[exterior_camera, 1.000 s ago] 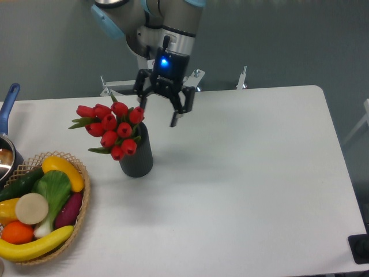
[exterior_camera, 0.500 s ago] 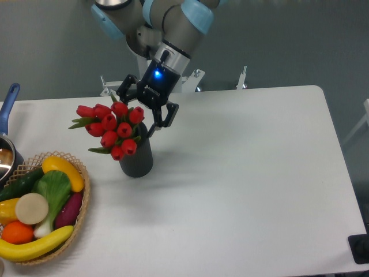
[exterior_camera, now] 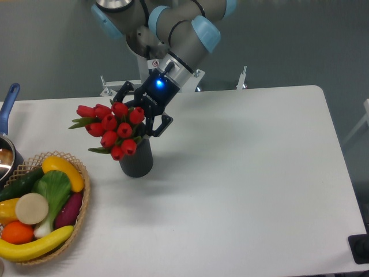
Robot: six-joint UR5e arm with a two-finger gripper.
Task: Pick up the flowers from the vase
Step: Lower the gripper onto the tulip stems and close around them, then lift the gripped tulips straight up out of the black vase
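Red tulip-bud flowers (exterior_camera: 112,130) are leaning left from the dark ribbed cylindrical vase (exterior_camera: 137,157) on the white bench (exterior_camera: 242,173), so the tilted black pincer (exterior_camera: 140,115) is reaching in from their right, spread open, gripping nothing.

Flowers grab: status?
Gripper open, tilted in behind the flowers, no grasp yet. Flowers seated in vase. Basket off to the side, nothing blocking.

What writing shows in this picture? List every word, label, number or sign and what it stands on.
Gripper, on its black body beside the blue light: a short white marking, too small and blurred to read.
Flowers, vase, basket and table: no writing visible.
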